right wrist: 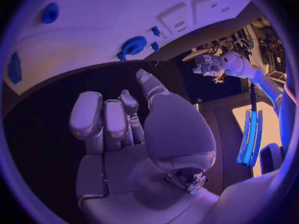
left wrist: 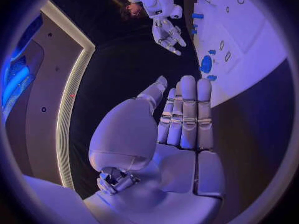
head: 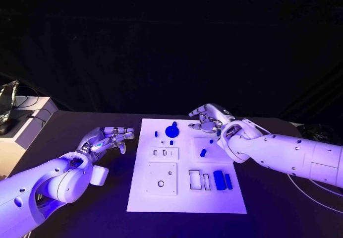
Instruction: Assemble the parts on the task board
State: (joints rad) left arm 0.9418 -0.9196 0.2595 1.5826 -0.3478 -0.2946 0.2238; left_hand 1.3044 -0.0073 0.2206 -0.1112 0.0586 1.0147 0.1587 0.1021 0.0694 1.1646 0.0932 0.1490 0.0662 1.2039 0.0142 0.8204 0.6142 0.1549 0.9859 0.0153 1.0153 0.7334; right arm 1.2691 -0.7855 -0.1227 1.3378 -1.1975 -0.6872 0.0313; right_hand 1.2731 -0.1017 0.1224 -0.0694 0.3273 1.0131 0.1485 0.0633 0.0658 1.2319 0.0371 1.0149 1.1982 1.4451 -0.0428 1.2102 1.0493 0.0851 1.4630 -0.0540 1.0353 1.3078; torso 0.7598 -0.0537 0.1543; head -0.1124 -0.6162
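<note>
The white task board [head: 187, 199] lies in the middle of the black table. On it, near the far edge, stands a round blue part [head: 172, 131], with small blue parts [head: 203, 152] around mid-board. A thick blue cylinder [head: 219, 179] and a slim blue bar [head: 229, 181] sit near the right edge. My left hand [head: 111, 138] hovers beside the board's left edge, fingers stretched out and holding nothing [left wrist: 181, 119]. My right hand [head: 207, 119] hangs over the board's far right corner, fingers loosely bent and apart, holding nothing [right wrist: 124, 124]. The round blue part [right wrist: 133, 45] lies just to the left of it.
A pale cabinet [head: 25, 136] stands off the table's left side. A thin cable [head: 307, 193] trails on the table under my right arm. Recessed slots and plates [head: 163, 177] cover the board's left half.
</note>
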